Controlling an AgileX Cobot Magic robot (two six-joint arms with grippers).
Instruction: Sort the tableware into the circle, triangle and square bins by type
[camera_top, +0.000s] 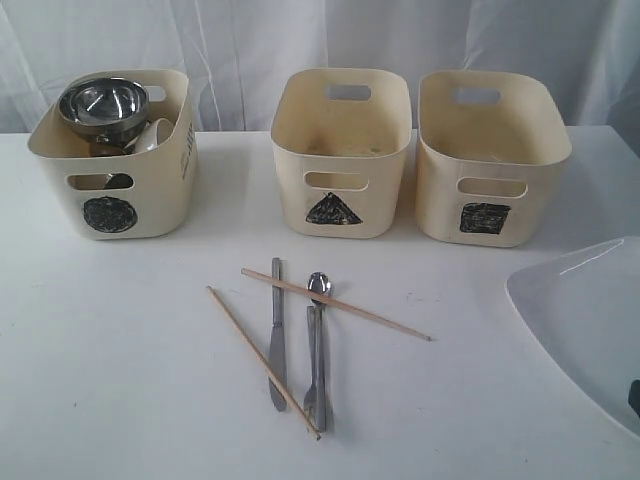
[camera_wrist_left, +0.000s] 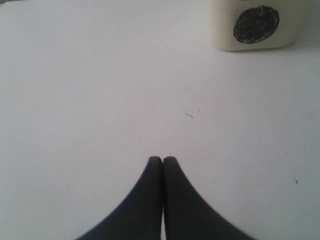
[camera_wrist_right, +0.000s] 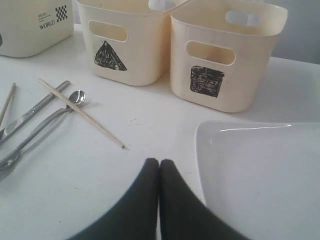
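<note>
Left claw (camera_wrist_left: 162, 160): its two black tips are pressed together and hold nothing. It hangs over the bare surface (camera_wrist_left: 100, 100), and the circle bin (camera_wrist_left: 255, 25) is well ahead of it.
Right claw (camera_wrist_right: 159, 162): its tips are pressed together too, and it holds nothing.
Circle bin: a steel bowl (camera_top: 100, 102) sits on top inside. Something white (camera_top: 152, 133) is beside it, likely the small white bowl. I cannot make out any mugs.
Triangle bin (camera_top: 380, 160) and square bin (camera_top: 530, 190): nothing shows inside them.
Plate (camera_wrist_right: 260, 175): the big white plate lies flat on the surface, just beside the right claw and in front of the square bin.
Long things: the knife (camera_top: 277, 320), spoon (camera_top: 319, 284) and fork (camera_top: 313, 390) lie close together in front of the triangle bin, between the two arms.
Which way they point: their long way runs from the bins toward the front edge. One chopstick (camera_top: 380, 321) lies across them near the top. The other chopstick (camera_top: 250, 344) slants over the knife.
Who is nearer: the right claw is right next to the plate, so I think that arm should take it. The pile sits about in the middle.
First thing needed: I think the claw has to spread before it can grab.
</note>
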